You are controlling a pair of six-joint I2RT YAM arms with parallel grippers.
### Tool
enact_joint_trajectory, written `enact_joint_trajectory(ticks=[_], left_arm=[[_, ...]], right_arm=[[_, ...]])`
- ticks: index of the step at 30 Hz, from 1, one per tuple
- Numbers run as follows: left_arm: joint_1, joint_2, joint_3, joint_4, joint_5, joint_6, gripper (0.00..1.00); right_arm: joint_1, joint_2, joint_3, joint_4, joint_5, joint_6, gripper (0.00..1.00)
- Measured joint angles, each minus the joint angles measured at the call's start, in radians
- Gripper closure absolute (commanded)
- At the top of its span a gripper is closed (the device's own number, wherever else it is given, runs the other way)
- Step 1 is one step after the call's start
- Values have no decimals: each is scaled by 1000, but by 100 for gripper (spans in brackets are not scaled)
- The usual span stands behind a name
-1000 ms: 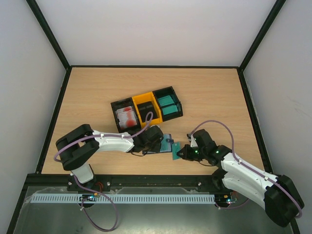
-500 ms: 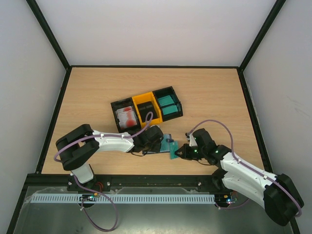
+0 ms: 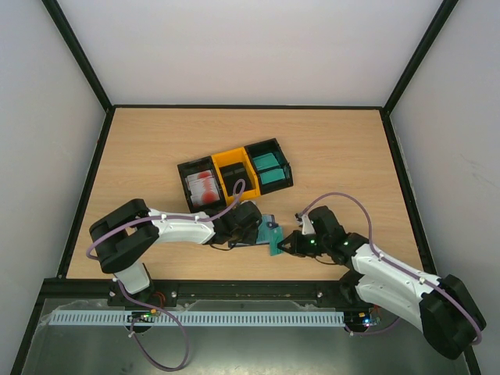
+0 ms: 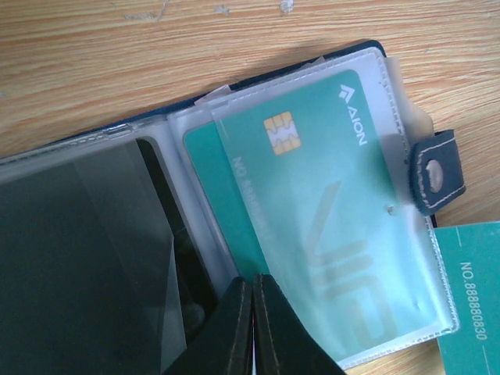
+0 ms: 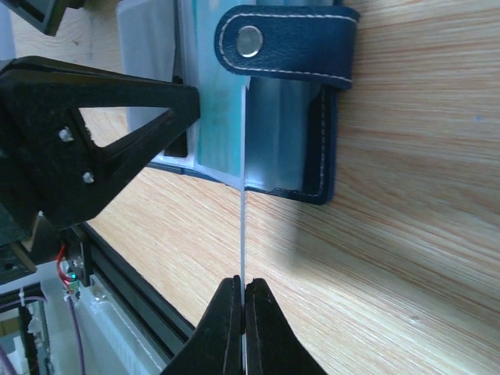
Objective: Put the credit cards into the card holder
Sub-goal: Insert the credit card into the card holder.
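Note:
The card holder (image 3: 264, 228) lies open on the table, dark navy with clear sleeves (image 4: 328, 195) and a snap tab (image 5: 285, 43). One teal credit card (image 4: 312, 180) sits inside a sleeve. My left gripper (image 4: 251, 287) is shut, its tips resting on the holder's inner fold. My right gripper (image 5: 244, 287) is shut on another teal credit card (image 5: 244, 226), seen edge-on. That card's far edge touches the holder's near edge. The same card shows at the lower right of the left wrist view (image 4: 469, 305) and just right of the holder in the top view (image 3: 276, 240).
Behind the holder stand three joined bins: a black one with white-and-red cards (image 3: 201, 186), a yellow one (image 3: 234, 173), and a black one with teal cards (image 3: 270, 169). The table's black front rail (image 3: 234, 289) runs close in front of both grippers. My left gripper's body (image 5: 86, 148) sits left of the held card.
My right gripper has crept left with the teal card, bringing it against the holder's edge. The left arm and the holder have stayed still.

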Motion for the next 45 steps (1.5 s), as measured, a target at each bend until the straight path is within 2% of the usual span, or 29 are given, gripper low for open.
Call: enact_joint_trajectory(ticks=[15,22,32,39,42,45], left_arm=[[0,-30,-9,-27,-12,-6,82],[0,-100,-18,-84,-67,-23,76],[0,-206,-29,-137,-164,-57,67],[18,-376,-91,-171,-263,-117,56],[42,-418,-127,-173,-269,-131,51],[64,-417,-158,-158,-241,-130,47]], right_arm=[[0,90,0,145,-45,34,98],[13,124,1,208,-62,45,98],[93,219,45,308,-68,76,98],[183,351,114,386,-29,87,98],[196,407,134,397,16,94,98],[198,394,135,381,96,101,98]])
